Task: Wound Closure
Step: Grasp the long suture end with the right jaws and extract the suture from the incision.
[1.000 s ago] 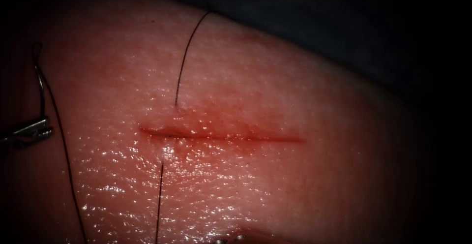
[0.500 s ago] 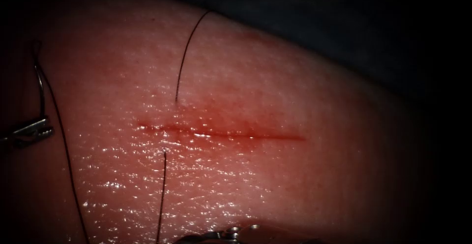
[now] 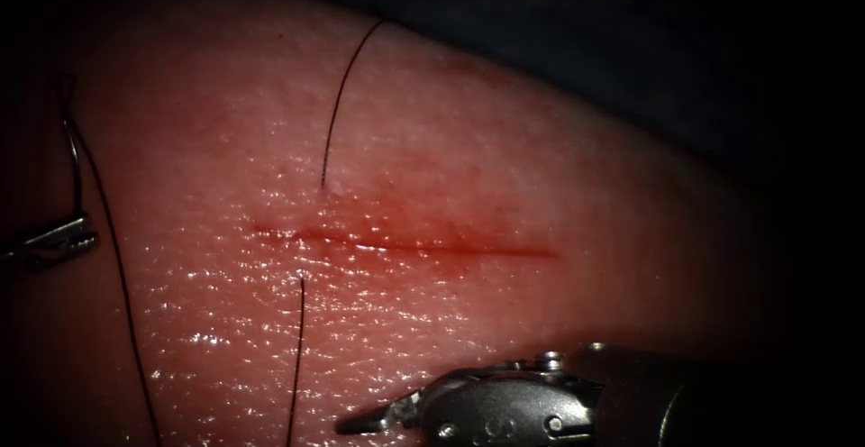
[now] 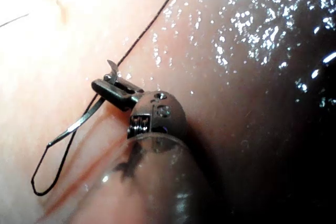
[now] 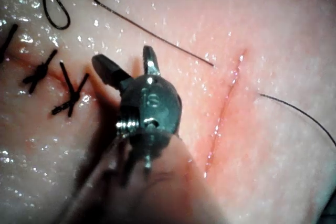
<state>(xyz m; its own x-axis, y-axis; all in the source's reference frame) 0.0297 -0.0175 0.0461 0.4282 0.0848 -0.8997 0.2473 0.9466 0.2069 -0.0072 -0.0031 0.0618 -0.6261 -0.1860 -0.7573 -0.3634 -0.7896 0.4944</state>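
At the far left of the endoscope view, well left of the cut, the left tool (image 3: 54, 238) holds the needle (image 3: 76, 168) with its jaws clamped on it. The left wrist view shows the grip (image 4: 113, 88) near one end of the curve; the rest of the needle (image 4: 79, 124) runs free above the tissue (image 4: 236, 51), not in it. Thread (image 3: 117, 267) trails down from the needle along the tissue's (image 3: 541, 168) left side. Further right, one strand (image 3: 338, 95) enters the skin just above the cut's (image 3: 405, 247) left part, and another (image 3: 297, 348) comes out just below it. Red fluid (image 3: 396, 231) stains the cut's edges. The right tool (image 3: 369, 420) lies low, below the cut, its tip pointing left. In the right wrist view its jaws (image 5: 128, 66) stand apart, holding nothing, with two tied stitches (image 5: 55, 82) just beside them.
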